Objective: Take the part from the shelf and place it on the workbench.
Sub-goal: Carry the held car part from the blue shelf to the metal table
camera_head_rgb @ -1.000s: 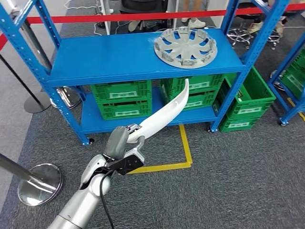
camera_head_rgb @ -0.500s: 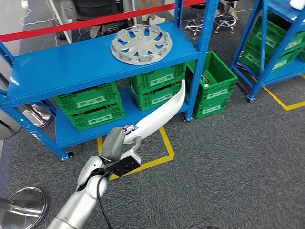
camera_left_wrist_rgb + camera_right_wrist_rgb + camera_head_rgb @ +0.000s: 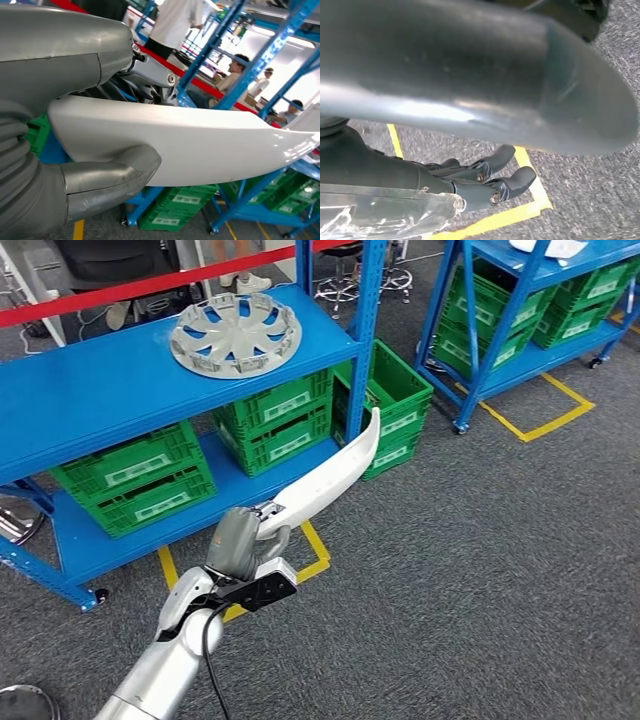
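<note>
The left hand [image 3: 240, 540] is seen low in the head view, at the end of the silver left arm [image 3: 167, 668]. A long, white, curved part [image 3: 324, 482] is clamped in it at one end; the other end rises up and to the right, in front of the shelf [image 3: 113, 390], and narrows to a tip. In the left wrist view the part [image 3: 196, 145] is held between the thick grey thumb [image 3: 109, 175] on one side and the darker fingers [image 3: 151, 80] on the other, so the left hand [image 3: 75, 120] is closed on it. The part is in the air, above the grey carpet [image 3: 468, 580], and touches neither the shelf nor the floor.

On the top board of the blue shelf a silver wheel cover [image 3: 235, 335] lies flat. Under it, on the lower board, green crates [image 3: 136, 480] are stood side by side. Two more green crates are stacked on the floor just beside the shelf post. Yellow tape lines [image 3: 313, 545] are seen on the carpet below the part. A second blue shelf [image 3: 528, 300] with green crates is found at the upper right, well apart from the first.

In the right wrist view the right hand [image 3: 486, 180] is seen over the carpet and a yellow line [image 3: 508, 215]. Its dark fingers [image 3: 508, 185] are extended and lie near each other, and nothing is held by them.
</note>
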